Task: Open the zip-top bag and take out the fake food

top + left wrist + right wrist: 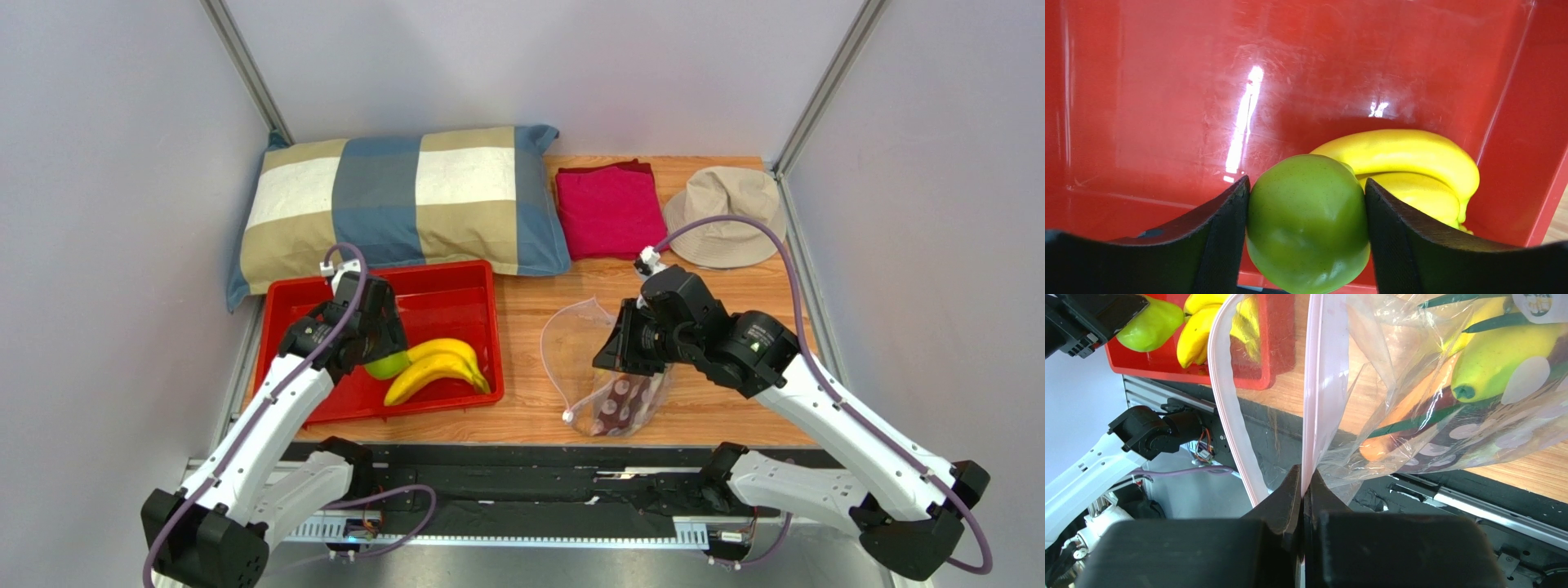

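My left gripper (pixel 375 352) is over the red tray (pixel 429 284), shut on the round green fruit (pixel 1308 223), with a finger pressed against each side of it (pixel 1308 205). Yellow bananas (pixel 1407 160) lie in the tray just right of the fruit and also show in the top view (pixel 439 365). My right gripper (pixel 617 349) is shut on one lip of the pink zip strip (pixel 1315 386) and holds the zip-top bag (pixel 586 368) up with its mouth open. Inside the bag are a yellow-green piece (pixel 1499 355), an orange carrot-like piece (pixel 1389 435) and dark green bits.
A checked pillow (pixel 393 202) lies behind the tray. A folded red cloth (pixel 610 208) and a beige hat (pixel 727 214) lie at the back right. The bag hangs near the table's front edge, above the black rail (pixel 1475 502).
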You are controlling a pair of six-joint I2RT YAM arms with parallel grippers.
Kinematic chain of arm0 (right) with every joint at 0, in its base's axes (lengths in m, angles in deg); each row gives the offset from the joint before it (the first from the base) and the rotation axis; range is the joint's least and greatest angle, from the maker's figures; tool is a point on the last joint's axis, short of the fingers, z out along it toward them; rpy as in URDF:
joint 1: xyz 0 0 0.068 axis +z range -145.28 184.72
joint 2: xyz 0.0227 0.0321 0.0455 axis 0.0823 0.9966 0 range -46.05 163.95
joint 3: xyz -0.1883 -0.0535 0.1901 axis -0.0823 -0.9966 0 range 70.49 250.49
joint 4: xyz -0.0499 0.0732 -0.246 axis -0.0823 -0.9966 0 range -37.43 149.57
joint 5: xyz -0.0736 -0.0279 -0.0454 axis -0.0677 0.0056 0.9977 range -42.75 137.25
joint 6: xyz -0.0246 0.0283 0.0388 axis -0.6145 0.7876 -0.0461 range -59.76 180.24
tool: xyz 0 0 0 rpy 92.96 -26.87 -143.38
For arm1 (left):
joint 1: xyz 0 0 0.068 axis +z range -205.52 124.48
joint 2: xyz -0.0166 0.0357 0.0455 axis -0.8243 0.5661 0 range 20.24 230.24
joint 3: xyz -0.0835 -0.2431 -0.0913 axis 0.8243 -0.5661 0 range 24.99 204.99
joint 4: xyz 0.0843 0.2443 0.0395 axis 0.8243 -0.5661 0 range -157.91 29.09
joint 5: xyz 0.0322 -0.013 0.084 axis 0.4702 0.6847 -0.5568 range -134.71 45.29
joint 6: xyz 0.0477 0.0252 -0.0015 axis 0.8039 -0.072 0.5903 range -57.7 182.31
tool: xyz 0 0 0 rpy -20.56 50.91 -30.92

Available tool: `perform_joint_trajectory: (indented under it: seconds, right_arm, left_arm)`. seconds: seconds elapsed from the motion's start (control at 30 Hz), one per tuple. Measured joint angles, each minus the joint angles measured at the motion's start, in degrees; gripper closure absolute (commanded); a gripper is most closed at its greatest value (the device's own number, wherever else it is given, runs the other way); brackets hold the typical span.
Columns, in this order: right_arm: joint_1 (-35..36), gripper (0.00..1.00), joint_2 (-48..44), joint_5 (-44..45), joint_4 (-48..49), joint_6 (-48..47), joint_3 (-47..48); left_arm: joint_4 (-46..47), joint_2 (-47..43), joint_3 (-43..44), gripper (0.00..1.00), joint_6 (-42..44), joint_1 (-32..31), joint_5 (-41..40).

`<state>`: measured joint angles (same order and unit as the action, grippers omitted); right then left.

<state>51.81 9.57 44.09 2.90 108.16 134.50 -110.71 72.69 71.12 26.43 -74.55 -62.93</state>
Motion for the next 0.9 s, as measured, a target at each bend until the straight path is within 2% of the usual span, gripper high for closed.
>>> perform_joint_trajectory:
  seconds: [0.2, 0.33, 0.4, 0.43, 0.53, 0.6, 0.67, 0.8, 0.83, 0.87, 0.9]
  right_arm:
    - [0.04, 1.0, 0.04, -1.36, 0.13, 0.0, -0.26]
    - [0.11, 1.0, 0.59, -2.6, 0.24, -0.07, -0.2]
    - [0.13, 1.0, 0.87, -3.13, 0.35, -0.2, -0.2]
    - [0.13, 1.0, 0.94, -3.37, 0.35, -0.28, -0.15]
    - [0.13, 1.0, 1.25, -4.55, 0.57, -0.92, 0.26]
    - [0.15, 1.0, 1.38, -5.42, 0.94, -1.33, 0.48]
    - [0.15, 1.0, 1.42, -6.29, 1.4, -1.49, 0.7]
    - [0.15, 1.0, 2.4, -8.09, 2.27, -1.44, 2.21]
    - [0.15, 1.0, 2.56, -8.39, 2.75, -1.38, 2.43]
    - [0.15, 1.0, 2.67, -8.81, 3.26, -1.2, 2.6]
    - [0.15, 1.0, 2.69, -9.07, 3.65, -1.03, 2.69]
  left_arm:
    - [-0.28, -1.97, 0.68, 0.03, -1.33, 0.09, 2.45]
    - [-0.37, -4.66, 3.54, 0.14, -1.33, 0.11, 7.5]
    - [0.87, -6.45, 4.61, 0.24, -1.44, -0.11, 11.43]
    - [2.14, -7.43, 4.68, 0.26, -1.44, -0.33, 13.53]
    - [7.8, -9.86, 4.68, 0.39, -1.46, -2.03, 22.18]
    - [14.16, -10.19, 4.9, 0.44, -1.57, -4.66, 27.74]
    - [18.34, -9.4, 5.62, 0.52, -1.53, -11.45, 29.99]
    - [26.21, -4.24, 9.73, 0.64, -1.31, -24.74, 32.33]
    - [27.71, -2.78, 10.56, 0.68, -1.31, -26.62, 32.76]
    - [29.42, -0.66, 11.52, 0.77, -1.05, -29.14, 32.7]
    - [30.34, 1.29, 12.33, 0.79, -0.76, -31.23, 32.35]
